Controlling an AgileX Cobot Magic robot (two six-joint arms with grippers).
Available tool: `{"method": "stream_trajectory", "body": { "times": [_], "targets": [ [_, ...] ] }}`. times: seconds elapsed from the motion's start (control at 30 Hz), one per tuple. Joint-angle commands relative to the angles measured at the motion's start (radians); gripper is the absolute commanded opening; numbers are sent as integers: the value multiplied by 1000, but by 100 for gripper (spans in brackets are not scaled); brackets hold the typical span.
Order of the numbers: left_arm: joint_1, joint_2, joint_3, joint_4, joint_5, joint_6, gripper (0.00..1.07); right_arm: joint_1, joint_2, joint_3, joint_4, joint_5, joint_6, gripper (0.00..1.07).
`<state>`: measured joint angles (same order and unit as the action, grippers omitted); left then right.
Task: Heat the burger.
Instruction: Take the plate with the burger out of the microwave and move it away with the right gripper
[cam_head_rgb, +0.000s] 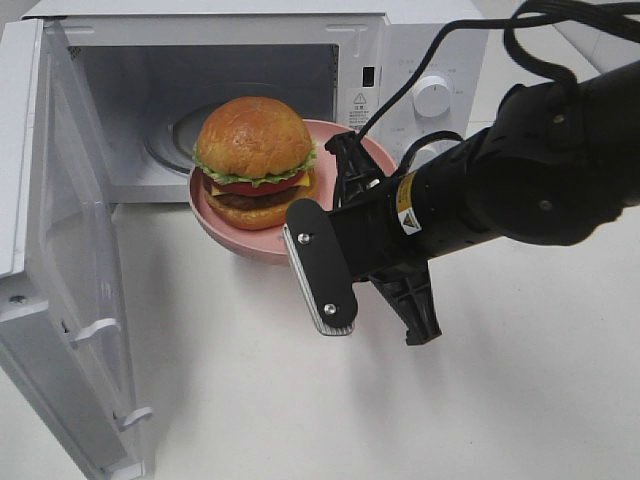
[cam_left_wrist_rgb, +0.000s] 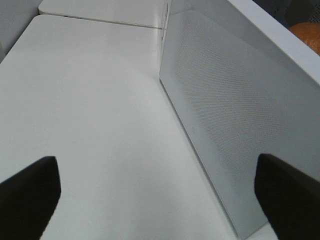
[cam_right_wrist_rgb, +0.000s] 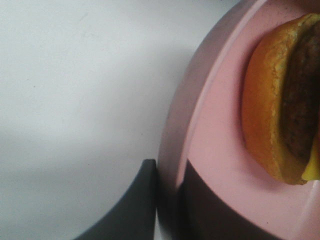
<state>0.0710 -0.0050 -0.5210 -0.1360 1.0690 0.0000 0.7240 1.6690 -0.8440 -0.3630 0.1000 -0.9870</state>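
Your right gripper (cam_right_wrist_rgb: 167, 200) pinched the plate (cam_head_rgb: 370, 150) rim, the burger (cam_head_rgb: 255, 160) riding at the microwave (cam_head_rgb: 400, 60) mouth. You needed it level coming out. Left gripper (cam_left_wrist_rgb: 160, 192) stood wide, empty.

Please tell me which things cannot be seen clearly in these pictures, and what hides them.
- Exterior high view: the right gripper covers the near rim of the pink plate.
- Right wrist view: the burger is cut off by the picture's edge.
- Left wrist view: the microwave door hides all but a sliver of the burger.
- Microwave panel: labels too small to read.
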Motion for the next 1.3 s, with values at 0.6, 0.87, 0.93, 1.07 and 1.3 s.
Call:
{"method": "stream_trajectory", "body": {
  "times": [0.6,0.87,0.93,1.07,1.3],
  "targets": [
    [-4,-16,4,-1,-1,0,98,-1,-344,261,-2,-21,47,0],
    [-4,-16,4,-1,-1,0,98,-1,-473,342,-5,54,109,0],
    [-4,-16,4,-1,-1,0,98,-1,-499,357,-5,75,131,0],
    [-4,-16,4,-1,-1,0,98,-1,-538,374,-11,106,161,0],
    [-4,-16,4,-1,-1,0,98,-1,-602,410,-52,200,285,0]
  ]
}}
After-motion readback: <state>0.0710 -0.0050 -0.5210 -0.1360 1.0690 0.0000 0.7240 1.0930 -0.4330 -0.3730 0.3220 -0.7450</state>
